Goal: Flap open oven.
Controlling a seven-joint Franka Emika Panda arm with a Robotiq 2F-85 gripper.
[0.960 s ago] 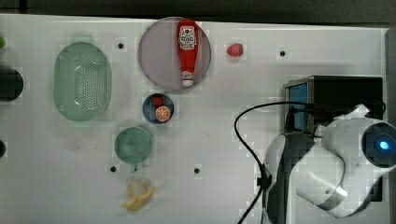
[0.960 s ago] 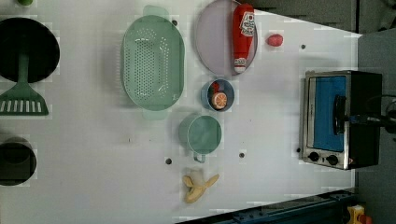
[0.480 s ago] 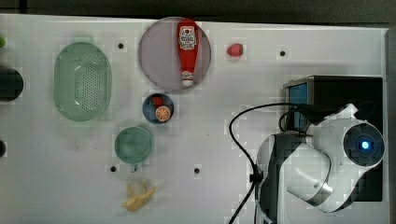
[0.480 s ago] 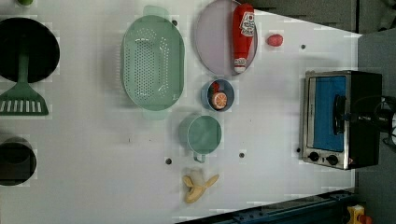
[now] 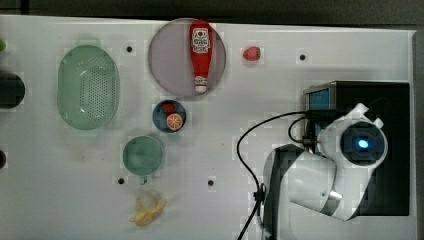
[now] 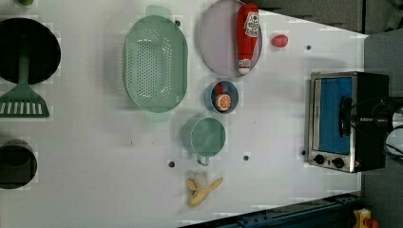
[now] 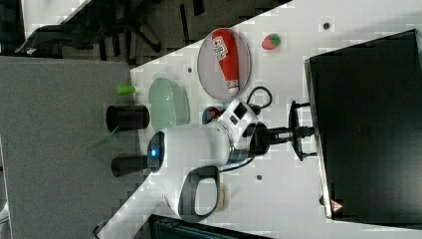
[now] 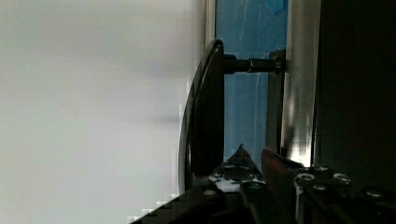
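The oven [image 6: 346,121] is sitting at the left view's right edge of the white table [image 6: 95,156], well apart from the other items. Its blue glass door [image 6: 336,114] is facing up toward the left view's camera, lying flush in the silver frame. Two black knobs [image 6: 329,161] are showing at the lower end of the front in the left view. The dark bar handle [image 7: 294,130] is standing off the door on two posts, seen clearly in the right view.

The gripper [image 7: 293,131] is reaching down from the right view's left, fingers closing around the handle bar at about mid-length. The wrist view is showing the handle [image 8: 205,112] right at the fingers, with blue glass behind it. So the pincer is clenched on the oven's handle. The white arm [image 5: 325,175] is covering much of the oven's black top in the top view.

Outward across the table: a red strawberry [image 6: 279,41] is lying nearest, then a ketchup bottle [image 6: 247,35] is lying on a grey plate [image 6: 216,42]. A small blue bowl [image 6: 221,97] is holding fruit pieces. A green cup [image 6: 205,137] is sitting just below it in the left view, a banana [image 6: 202,189] further down. A green colander [image 6: 154,64] is sitting to the left view's left of the plate. A green spatula [image 6: 23,95] is lying at the left view's far left.
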